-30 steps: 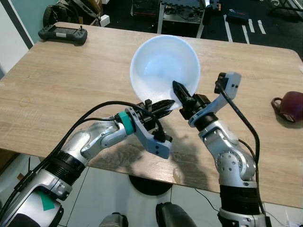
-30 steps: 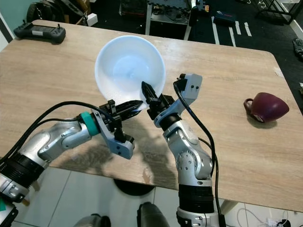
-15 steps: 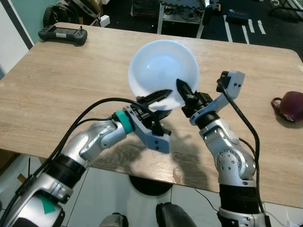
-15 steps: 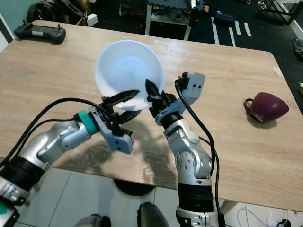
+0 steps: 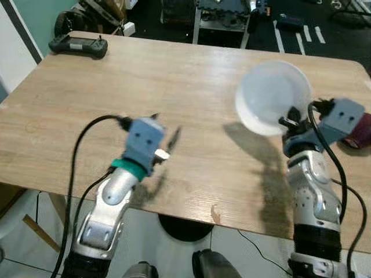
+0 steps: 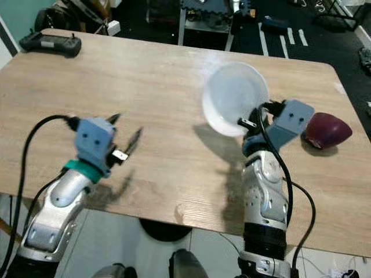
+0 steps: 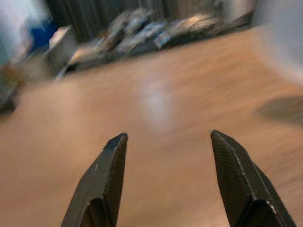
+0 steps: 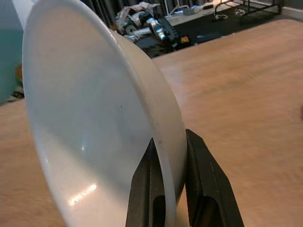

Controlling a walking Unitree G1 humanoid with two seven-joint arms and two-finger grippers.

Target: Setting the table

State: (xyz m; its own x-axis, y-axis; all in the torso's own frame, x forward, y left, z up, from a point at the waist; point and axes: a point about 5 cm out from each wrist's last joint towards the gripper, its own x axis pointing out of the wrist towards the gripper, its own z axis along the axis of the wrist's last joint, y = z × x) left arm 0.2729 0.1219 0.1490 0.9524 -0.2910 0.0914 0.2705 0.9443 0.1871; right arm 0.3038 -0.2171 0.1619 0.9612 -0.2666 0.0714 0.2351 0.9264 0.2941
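**White bowl pinched in your right gripper, above the table**

Your right gripper point(image 8: 170, 189) pinches the rim of the round white bowl point(image 5: 271, 97) between its two fingers — the bowl is tilted, held above the light wooden table point(image 5: 116, 87), near the dark red mug point(image 6: 327, 130). Your left gripper point(image 7: 168, 182) hovers over the table's near left side — fingers spread, gripping nothing.

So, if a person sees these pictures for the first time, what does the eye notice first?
First, the white bowl, held tilted above the table's right side by the right pincer, which pinches its rim. Next, the left pincer, open and holding nothing over the wooden table near its front edge. A dark red mug sits at the right, partly behind the right arm.
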